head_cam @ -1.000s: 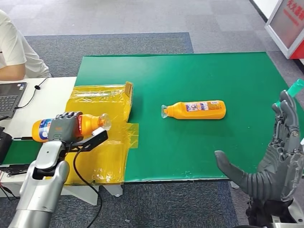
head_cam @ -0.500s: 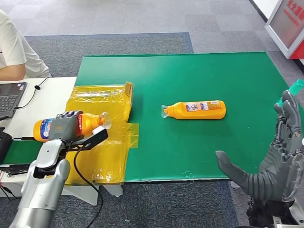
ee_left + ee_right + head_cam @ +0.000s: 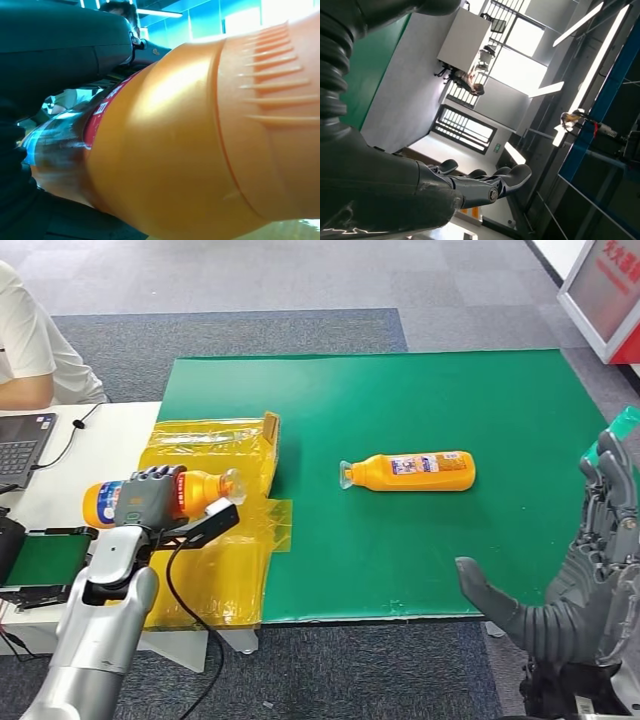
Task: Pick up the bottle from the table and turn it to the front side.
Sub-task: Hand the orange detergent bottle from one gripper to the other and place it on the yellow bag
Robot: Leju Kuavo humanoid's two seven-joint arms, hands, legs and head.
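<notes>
Left hand [image 3: 151, 502] grips an orange bottle [image 3: 198, 491] at frame left; right hand [image 3: 585, 580] spread, empty. Second bottle [image 3: 411, 471] lies mid-desk [image 3: 490, 400], unobstructed.

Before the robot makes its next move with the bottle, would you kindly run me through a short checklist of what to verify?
1. Left hand holds the orange plastic bottle with the blue-and-red label: ok, fingers wrap its middle.
2. Held bottle is off the yellow plastic sheet: ok, it looks raised.
3. Held bottle's label faces front: ok, the fingers cover only part of it.
4. Right hand is free: ok, fingers apart, holding nothing.
5. Second orange bottle lies undisturbed on the green table mat: ok, on its side.
</notes>
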